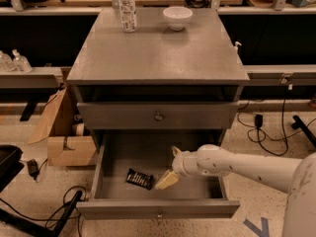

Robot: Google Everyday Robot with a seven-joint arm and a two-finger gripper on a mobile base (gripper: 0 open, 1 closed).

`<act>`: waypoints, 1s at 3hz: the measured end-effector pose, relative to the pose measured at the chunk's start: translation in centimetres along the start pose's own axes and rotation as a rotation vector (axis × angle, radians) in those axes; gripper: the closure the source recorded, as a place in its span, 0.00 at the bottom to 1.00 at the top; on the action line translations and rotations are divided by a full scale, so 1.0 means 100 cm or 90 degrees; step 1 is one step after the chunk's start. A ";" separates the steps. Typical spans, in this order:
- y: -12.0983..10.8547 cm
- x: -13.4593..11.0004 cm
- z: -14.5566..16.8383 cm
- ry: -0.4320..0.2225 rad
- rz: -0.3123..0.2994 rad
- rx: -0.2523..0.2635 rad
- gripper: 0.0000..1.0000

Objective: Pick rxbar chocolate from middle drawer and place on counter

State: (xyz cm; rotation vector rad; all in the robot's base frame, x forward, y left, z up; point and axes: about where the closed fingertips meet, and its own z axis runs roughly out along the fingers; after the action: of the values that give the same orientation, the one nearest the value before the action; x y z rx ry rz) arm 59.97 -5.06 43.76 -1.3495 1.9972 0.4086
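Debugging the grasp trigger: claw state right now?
Claw: open, holding nothing, down inside the middle drawer, just right of the rxbar chocolate.

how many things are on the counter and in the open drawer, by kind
bottle, on the counter: 1
bowl, on the counter: 1
bar, in the drawer: 1
total: 3
The gripper hangs open inside the drawer, just right of the bar, not touching it.
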 end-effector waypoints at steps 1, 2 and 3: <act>0.013 -0.004 0.033 -0.006 0.014 -0.015 0.00; 0.039 -0.011 0.070 -0.017 0.030 -0.038 0.00; 0.058 -0.014 0.088 -0.020 0.037 -0.051 0.00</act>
State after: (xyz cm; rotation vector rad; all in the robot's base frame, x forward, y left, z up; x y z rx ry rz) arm 58.21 3.60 37.73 -1.3273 2.0175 0.5374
